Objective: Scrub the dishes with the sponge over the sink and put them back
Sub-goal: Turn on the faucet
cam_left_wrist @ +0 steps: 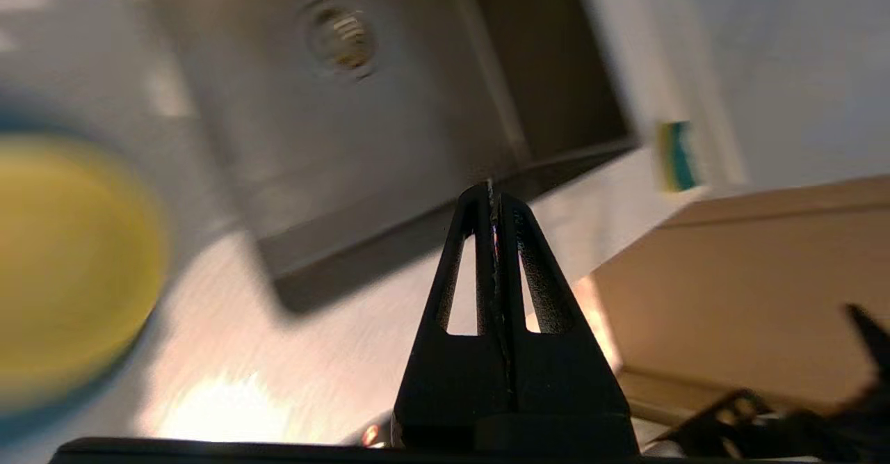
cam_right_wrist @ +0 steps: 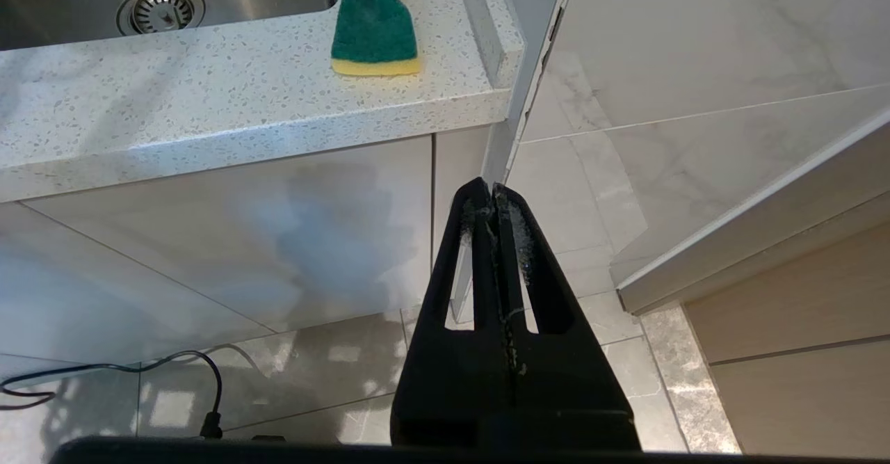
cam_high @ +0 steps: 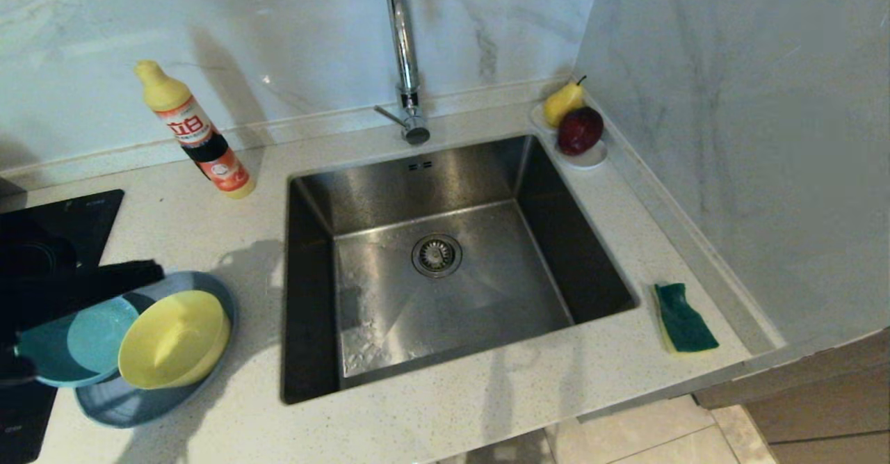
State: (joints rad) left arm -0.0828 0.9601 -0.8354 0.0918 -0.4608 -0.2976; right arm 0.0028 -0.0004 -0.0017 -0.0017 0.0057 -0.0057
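Observation:
The dishes sit stacked on the counter left of the sink: a teal bowl and a yellow bowl rest on a grey-blue plate. My left gripper hovers just above and behind them, shut with nothing in it. In the left wrist view its shut fingertips point toward the sink's front rim, with the yellow bowl to one side. The sponge, green side up, lies on the counter right of the sink. My right gripper hangs shut and empty just past the counter edge and higher than it, over the floor, with the sponge beyond it.
A chrome tap rises behind the basin. A yellow detergent bottle leans at the back left. A white saucer with a pear and a red apple sits in the back right corner. A black hob lies far left. A marble wall closes the right side.

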